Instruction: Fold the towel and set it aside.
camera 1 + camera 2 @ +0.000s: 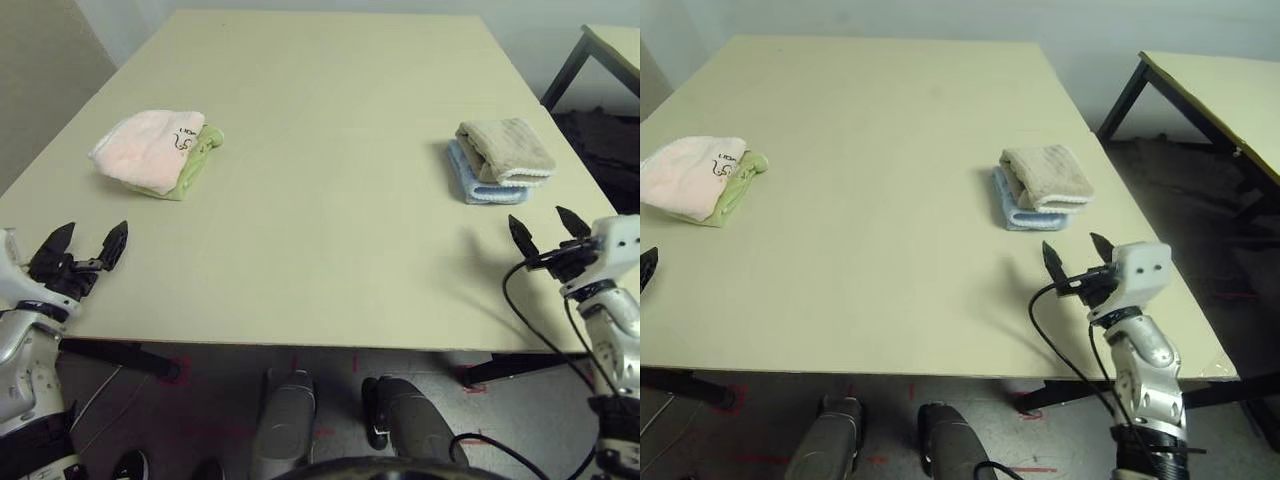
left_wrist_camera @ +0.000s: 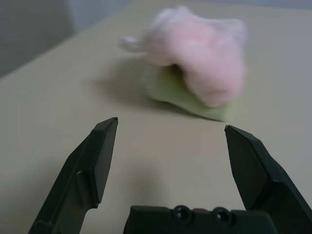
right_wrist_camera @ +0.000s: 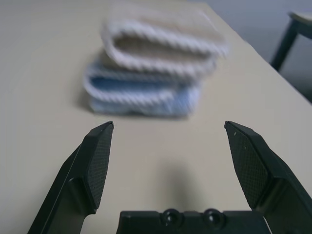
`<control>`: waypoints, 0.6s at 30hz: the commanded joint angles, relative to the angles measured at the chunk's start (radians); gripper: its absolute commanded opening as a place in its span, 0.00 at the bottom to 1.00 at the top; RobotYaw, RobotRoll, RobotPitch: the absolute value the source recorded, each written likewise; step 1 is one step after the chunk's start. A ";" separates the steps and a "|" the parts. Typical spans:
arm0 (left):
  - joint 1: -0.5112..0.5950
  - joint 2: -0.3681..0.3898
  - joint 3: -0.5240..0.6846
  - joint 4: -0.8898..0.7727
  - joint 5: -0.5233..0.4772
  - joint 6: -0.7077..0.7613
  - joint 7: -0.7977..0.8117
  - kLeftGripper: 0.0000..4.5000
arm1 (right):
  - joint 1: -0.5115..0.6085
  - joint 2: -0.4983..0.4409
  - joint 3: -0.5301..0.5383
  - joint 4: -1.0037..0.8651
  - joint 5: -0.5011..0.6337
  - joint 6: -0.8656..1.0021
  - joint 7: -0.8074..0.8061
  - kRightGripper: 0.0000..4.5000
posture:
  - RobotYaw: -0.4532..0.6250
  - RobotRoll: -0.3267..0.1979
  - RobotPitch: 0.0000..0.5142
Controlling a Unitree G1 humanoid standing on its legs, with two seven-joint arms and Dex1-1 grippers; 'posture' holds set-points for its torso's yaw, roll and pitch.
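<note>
The pale pink towel (image 1: pixel 145 148) lies folded at the table's left side, resting on a light green cloth (image 1: pixel 195 165), its dark lettering facing up. My left gripper (image 1: pixel 88 243) hovers open at the near left edge, short of the towel and holding nothing; its wrist view has the pink towel (image 2: pixel 204 56) ahead between the spread fingers (image 2: pixel 100 156). My right gripper (image 1: pixel 548 228) stands open at the near right edge, empty.
A beige towel (image 1: pixel 505 150) lies folded on a light blue towel (image 1: pixel 480 185) at the right side, just beyond the right gripper. The cream table (image 1: pixel 330 200) is broad. A second table (image 1: pixel 1230 90) stands off to the right.
</note>
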 commanded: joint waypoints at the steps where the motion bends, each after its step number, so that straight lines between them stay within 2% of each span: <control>1: 0.005 -0.030 -0.011 0.010 -0.016 -0.039 0.026 1.00 | 0.024 0.000 -0.017 0.027 -0.003 -0.043 -0.014 1.00 | 0.54 0.62 0.33; 9: 0.019 0.024 -0.048 0.048 0.027 -0.068 0.042 1.00 | 0.010 -0.022 -0.029 0.046 0.070 -0.030 0.044 1.00 | 0.53 0.62 0.33; 18: 0.036 0.013 -0.110 0.049 0.052 -0.084 0.060 1.00 | 0.007 0.001 0.034 0.034 0.096 -0.024 0.132 1.00 | 0.52 0.62 0.30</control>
